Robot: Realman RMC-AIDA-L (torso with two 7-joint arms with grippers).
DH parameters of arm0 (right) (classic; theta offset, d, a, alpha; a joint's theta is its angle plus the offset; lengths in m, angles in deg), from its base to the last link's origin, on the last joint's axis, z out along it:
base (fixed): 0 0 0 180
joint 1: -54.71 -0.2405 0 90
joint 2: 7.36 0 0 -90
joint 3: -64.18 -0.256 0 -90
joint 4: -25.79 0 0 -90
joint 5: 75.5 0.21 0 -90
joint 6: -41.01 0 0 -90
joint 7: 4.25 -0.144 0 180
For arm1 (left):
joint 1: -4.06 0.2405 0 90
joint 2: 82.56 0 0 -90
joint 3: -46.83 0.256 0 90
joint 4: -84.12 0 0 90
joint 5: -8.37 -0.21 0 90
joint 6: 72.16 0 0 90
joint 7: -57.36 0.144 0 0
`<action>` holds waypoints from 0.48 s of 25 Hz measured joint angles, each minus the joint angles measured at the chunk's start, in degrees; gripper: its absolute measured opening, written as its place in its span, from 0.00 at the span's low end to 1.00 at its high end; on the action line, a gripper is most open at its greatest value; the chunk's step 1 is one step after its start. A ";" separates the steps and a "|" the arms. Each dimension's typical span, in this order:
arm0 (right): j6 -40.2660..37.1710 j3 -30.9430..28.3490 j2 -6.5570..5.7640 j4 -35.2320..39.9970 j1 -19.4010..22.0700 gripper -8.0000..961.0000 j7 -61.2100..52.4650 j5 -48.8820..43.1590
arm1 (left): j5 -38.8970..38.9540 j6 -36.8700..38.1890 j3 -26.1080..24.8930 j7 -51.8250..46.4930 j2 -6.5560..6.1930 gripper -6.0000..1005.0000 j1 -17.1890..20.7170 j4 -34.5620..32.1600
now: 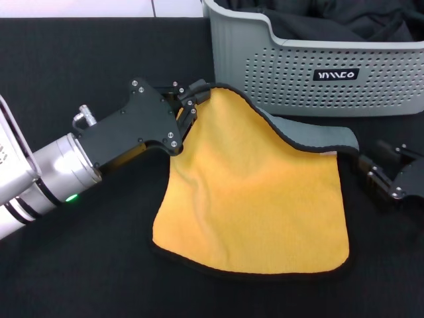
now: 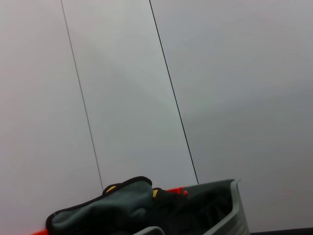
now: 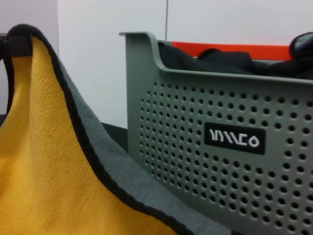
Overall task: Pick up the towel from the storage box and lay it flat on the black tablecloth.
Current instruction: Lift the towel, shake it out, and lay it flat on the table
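The towel (image 1: 252,192) lies mostly spread on the black tablecloth (image 1: 79,79), yellow-orange face up, in front of the storage box (image 1: 298,73). Its far edge is folded over and shows a grey strip. My left gripper (image 1: 193,99) is shut on the towel's far left corner and holds it raised high. That raised corner shows in the right wrist view as the towel (image 3: 39,161) peaking beside the storage box (image 3: 195,127). Another grey cloth, in the storage box, shows in the left wrist view. My right gripper (image 1: 384,165) sits open just right of the towel's far right corner, holding nothing.
Dark black fabric (image 1: 344,23) fills the storage box at the back right. The box's perforated front wall stands close behind the towel's far edge. Bare tablecloth stretches to the left and front of the towel. A white wall rises behind the table.
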 joint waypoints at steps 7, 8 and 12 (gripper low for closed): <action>-3.30 0.53 0.07 -0.85 -1.97 0.38 -0.03 -0.47 | 0.11 -0.08 -0.01 -0.01 0.10 0.07 -0.08 0.05; -3.78 0.73 0.07 -0.87 -2.22 0.38 -0.04 -0.48 | 0.11 -0.09 -0.01 -0.01 0.10 0.07 -0.13 0.05; -5.93 2.32 0.08 -0.94 -3.34 0.37 -0.05 -0.50 | 0.11 -0.10 -0.01 0.00 0.11 0.07 -0.23 0.08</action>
